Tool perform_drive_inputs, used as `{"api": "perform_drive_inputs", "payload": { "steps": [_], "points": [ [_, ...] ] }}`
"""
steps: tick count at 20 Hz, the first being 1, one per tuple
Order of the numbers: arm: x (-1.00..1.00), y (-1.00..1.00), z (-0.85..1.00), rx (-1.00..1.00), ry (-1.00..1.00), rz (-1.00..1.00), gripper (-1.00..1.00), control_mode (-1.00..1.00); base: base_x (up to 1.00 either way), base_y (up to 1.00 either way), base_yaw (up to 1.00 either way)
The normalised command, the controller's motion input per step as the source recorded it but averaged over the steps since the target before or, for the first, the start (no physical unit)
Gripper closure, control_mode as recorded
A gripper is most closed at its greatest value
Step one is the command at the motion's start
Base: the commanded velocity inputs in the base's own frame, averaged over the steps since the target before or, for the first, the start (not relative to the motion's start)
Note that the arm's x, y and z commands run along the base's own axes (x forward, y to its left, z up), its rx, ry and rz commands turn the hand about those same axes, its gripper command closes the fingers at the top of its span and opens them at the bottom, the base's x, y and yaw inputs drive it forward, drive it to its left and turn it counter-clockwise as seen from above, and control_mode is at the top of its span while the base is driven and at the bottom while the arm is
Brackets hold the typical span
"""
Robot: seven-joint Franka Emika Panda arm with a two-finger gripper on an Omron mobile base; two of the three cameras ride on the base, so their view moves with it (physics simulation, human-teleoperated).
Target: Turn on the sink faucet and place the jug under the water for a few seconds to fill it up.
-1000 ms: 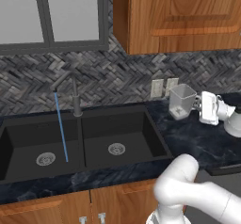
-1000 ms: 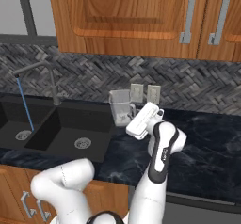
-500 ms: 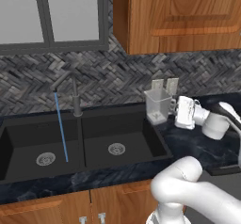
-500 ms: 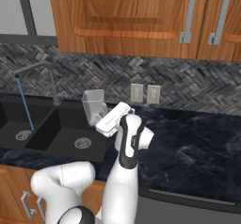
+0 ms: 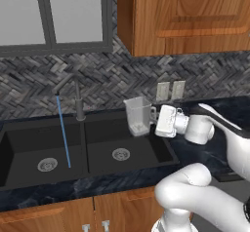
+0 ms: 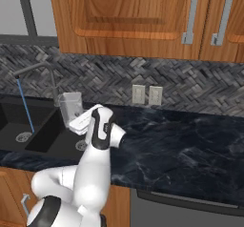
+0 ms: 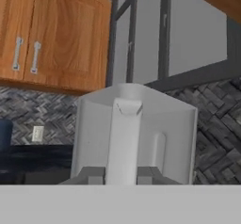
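Since earlier, jug (image 5: 138, 115) carried toward the sink (image 5: 97, 145); jaws clench its handle; light, rigid, likely slippery.

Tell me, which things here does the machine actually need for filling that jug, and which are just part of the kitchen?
Needed:
- jug, held in the tool over the right basin
- sink faucet
- water, running into the left basin
- sink

Just there:
- wall outlets
- wooden cabinets
- window
- dark stone counter
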Motion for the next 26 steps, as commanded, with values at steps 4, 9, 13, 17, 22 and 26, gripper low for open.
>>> {"api": "perform_drive_inputs", "payload": {
  "steps": [4,9,13,17,22,26],
  "points": [
    [-0.06,1.00,0.00,0.00,0.11,0.00,1.00,-1.00,0.00,0.00,0.00],
    [0.00,1.00,0.00,-0.01,0.12,0.00,1.00,-1.00,0.00,0.00,0.00],
    [0.00,0.98,0.00,-0.01,0.08,0.00,1.00,-1.00,0.00,0.00,0.00],
    [0.00,0.81,0.00,-0.02,0.04,0.00,1.00,-1.00,0.00,0.00,0.00],
    [0.10,0.66,0.00,-0.04,0.02,0.00,1.00,-1.00,0.00,0.00,0.00],
    [0.20,0.33,0.00,-0.03,0.00,0.00,1.00,-1.00,0.00,0.00,0.00]
  ]
}}
